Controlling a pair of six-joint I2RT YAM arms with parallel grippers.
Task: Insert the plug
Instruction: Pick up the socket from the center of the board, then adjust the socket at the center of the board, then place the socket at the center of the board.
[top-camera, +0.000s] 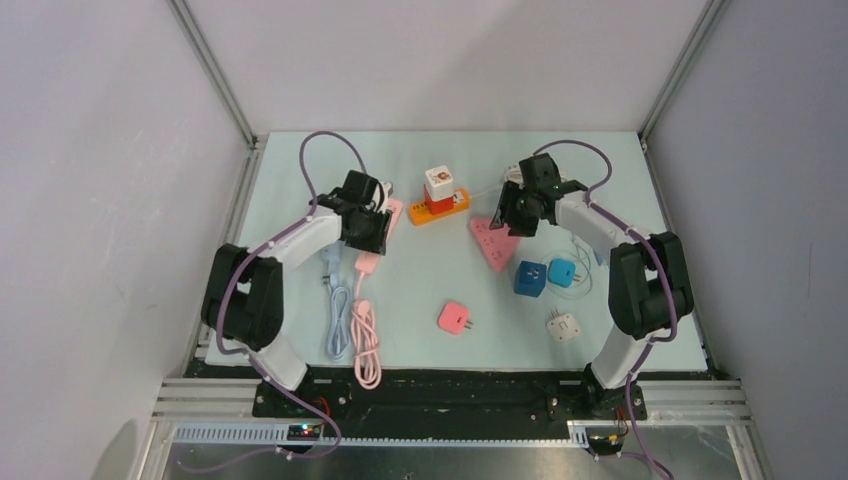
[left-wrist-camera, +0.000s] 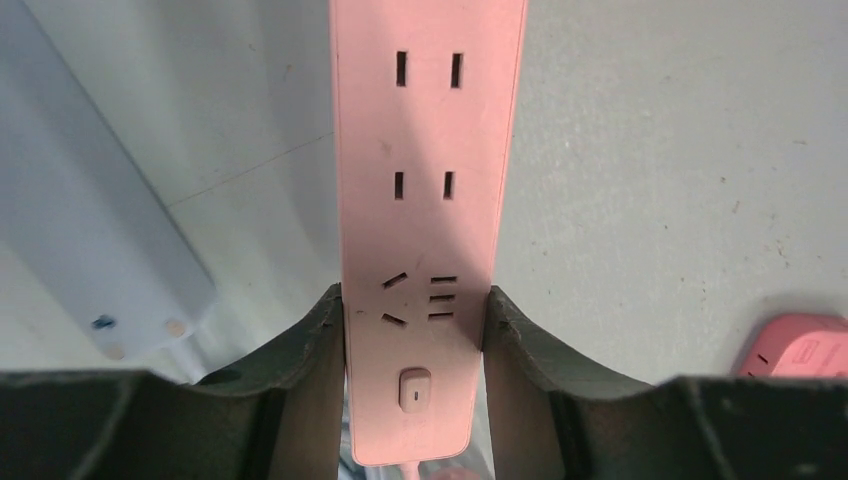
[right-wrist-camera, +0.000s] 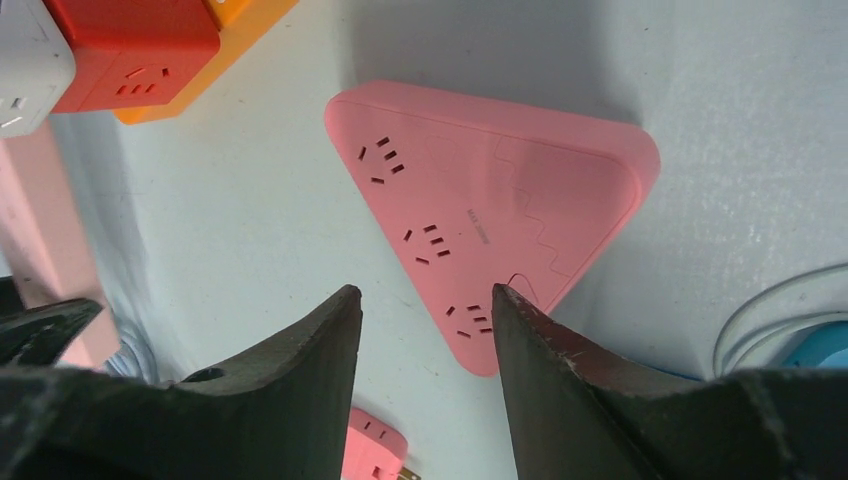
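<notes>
My left gripper (left-wrist-camera: 414, 300) is shut on the switch end of a long pink power strip (left-wrist-camera: 425, 150), one finger against each long side; its rows of sockets run away from the jaws. From above, the left gripper (top-camera: 378, 225) sits left of centre. My right gripper (right-wrist-camera: 425, 295) is open and holds nothing, hovering over a corner of a pink triangular power strip (right-wrist-camera: 480, 190). Seen from the top, the right gripper (top-camera: 515, 212) is just above that triangle (top-camera: 493, 243). A small pink plug (top-camera: 455, 318) lies loose near the front middle, also showing between the right fingers (right-wrist-camera: 375, 445).
An orange strip (top-camera: 440, 207) carrying a red and a white cube (top-camera: 439, 187) lies at the back centre. Two blue cube plugs (top-camera: 530, 277) (top-camera: 562, 272) and a white plug (top-camera: 563, 326) lie right. A light blue strip (left-wrist-camera: 90, 230) and coiled cables (top-camera: 366, 345) lie front left.
</notes>
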